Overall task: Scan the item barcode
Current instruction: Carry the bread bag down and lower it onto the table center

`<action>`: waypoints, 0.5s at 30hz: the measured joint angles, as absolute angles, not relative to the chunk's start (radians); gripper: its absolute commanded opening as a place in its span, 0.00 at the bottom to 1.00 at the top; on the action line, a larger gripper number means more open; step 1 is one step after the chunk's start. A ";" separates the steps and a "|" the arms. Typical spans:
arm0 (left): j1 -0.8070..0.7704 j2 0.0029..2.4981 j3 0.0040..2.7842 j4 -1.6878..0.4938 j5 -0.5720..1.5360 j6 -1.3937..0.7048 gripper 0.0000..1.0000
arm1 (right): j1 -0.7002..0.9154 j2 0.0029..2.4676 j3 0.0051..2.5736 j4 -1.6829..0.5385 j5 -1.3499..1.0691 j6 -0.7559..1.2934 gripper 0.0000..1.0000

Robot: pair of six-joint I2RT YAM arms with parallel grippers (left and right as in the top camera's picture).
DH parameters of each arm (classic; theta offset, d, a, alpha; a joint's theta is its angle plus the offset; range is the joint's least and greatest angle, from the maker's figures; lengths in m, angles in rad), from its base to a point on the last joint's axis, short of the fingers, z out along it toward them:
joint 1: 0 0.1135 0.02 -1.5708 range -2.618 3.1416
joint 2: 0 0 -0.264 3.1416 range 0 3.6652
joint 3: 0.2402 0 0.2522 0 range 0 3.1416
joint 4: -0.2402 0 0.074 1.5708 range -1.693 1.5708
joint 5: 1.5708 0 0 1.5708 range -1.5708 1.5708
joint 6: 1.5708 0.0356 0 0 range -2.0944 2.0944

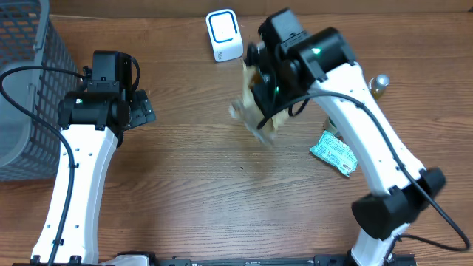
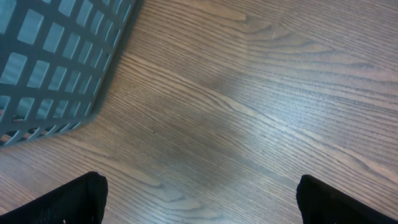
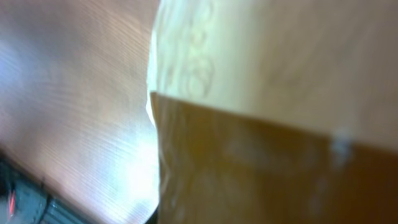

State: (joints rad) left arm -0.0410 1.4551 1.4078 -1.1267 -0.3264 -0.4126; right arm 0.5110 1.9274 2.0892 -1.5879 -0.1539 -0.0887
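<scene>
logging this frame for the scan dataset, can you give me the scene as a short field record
basket: grey mesh, far left
left claw: open, empty, beside the basket
scanner: white, upright, far side of the table
tan packet: held near the scanner, blurred
right claw: shut on the tan packet
green packet: lying on the table, right of the held one, not gripped
</scene>
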 measured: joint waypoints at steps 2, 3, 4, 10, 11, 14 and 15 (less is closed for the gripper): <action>-0.041 1.455 1.408 -1.126 -0.326 -0.413 1.00 | 0.511 1.953 2.064 -1.633 -0.160 -0.083 0.04; -0.041 1.455 1.408 -1.127 -0.326 -0.413 1.00 | 0.511 1.960 2.044 -1.638 -0.162 -0.082 0.04; -0.041 1.455 1.408 -1.126 -0.326 -0.413 1.00 | 0.511 1.964 2.022 -1.637 -0.164 -0.081 0.04; -0.041 1.455 1.408 -1.126 -0.326 -0.413 1.00 | 0.511 1.964 1.901 -1.621 -0.172 -0.078 0.04; -0.041 1.455 1.408 -1.126 -0.326 -0.413 1.00 | 0.511 1.964 1.882 -1.612 -0.173 -0.078 0.04; -0.041 1.455 1.408 -1.127 -0.326 -0.413 1.00 | 0.511 1.964 1.820 -1.588 -0.176 -0.078 0.04; -0.041 1.455 1.408 -1.126 -0.326 -0.413 1.00 | 0.511 1.964 1.798 -1.581 -0.176 -0.078 0.04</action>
